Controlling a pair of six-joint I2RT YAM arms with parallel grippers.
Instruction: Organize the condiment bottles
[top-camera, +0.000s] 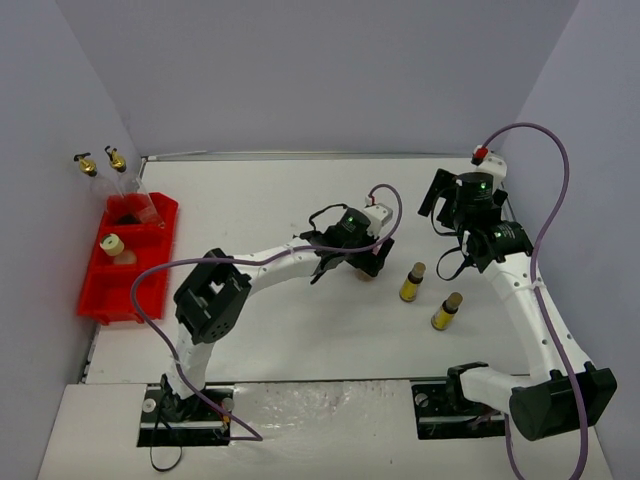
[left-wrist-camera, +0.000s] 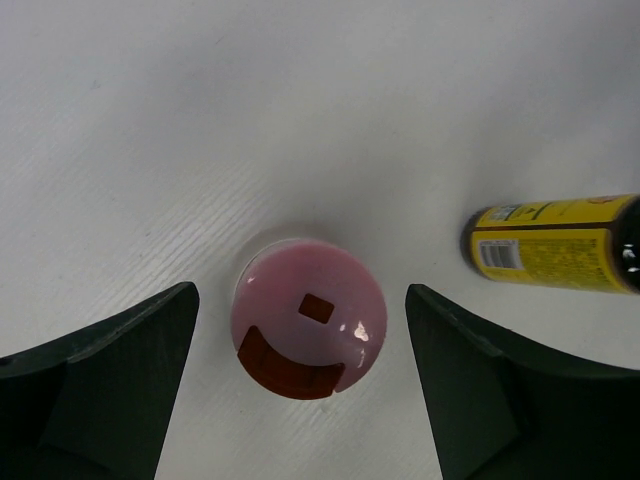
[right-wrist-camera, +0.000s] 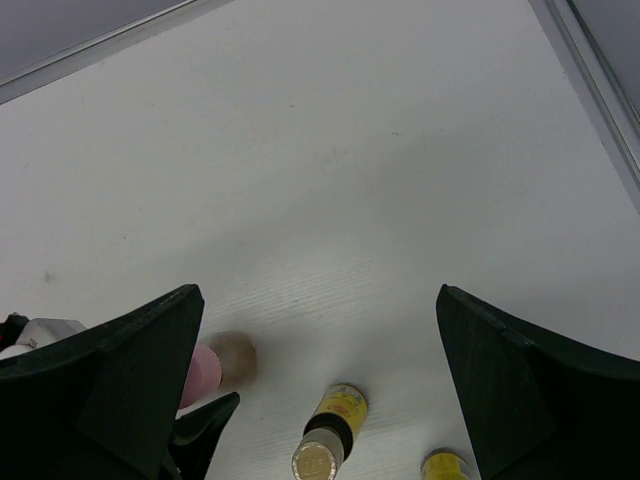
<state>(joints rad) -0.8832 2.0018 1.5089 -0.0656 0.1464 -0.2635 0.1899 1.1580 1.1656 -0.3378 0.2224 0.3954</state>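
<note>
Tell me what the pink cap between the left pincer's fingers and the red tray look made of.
The round pink bottle cap looks like translucent plastic with a glossy finish: it carries small bright highlights, and darker red parts show through it. The red compartment tray appears to be moulded plastic: even colour, slight sheen, thin dividing walls. Look alone cannot confirm either.

Jaws wide apart, white table (right-wrist-camera: 330, 180), pink-capped bottle (right-wrist-camera: 207, 373) lower left, yellow bottle (right-wrist-camera: 333, 428) bottom centre, second yellow bottle (right-wrist-camera: 447, 466) beside it
</note>
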